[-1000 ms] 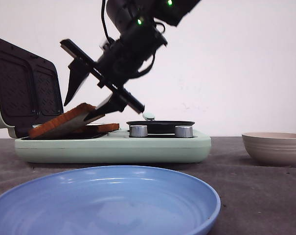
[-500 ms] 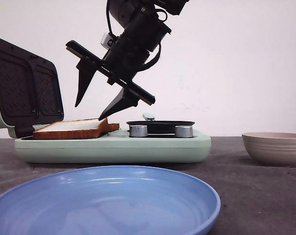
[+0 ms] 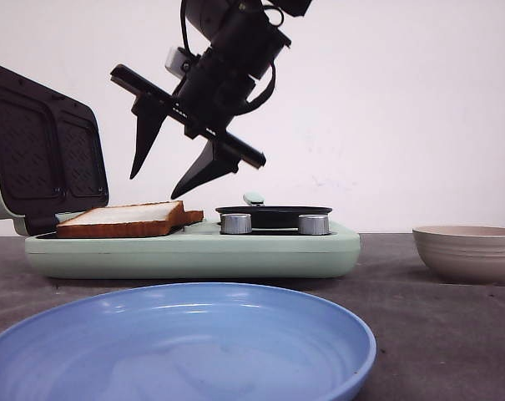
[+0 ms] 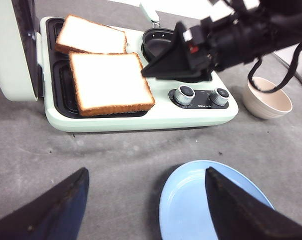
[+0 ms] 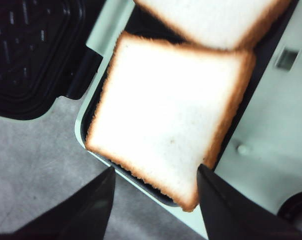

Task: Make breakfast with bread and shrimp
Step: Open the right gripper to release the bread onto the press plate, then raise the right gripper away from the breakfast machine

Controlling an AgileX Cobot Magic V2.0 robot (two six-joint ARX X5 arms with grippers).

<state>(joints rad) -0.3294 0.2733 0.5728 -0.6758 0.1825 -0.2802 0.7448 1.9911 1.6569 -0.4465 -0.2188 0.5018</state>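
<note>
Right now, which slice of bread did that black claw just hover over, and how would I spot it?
Find the mint-green sandwich maker with its dark lid standing open on the left. Two bread slices lie flat on its black plates; the one you want is the nearer slice, directly under the open right gripper. Its neighbour, the farther slice, sits behind it toward the wall.
</note>
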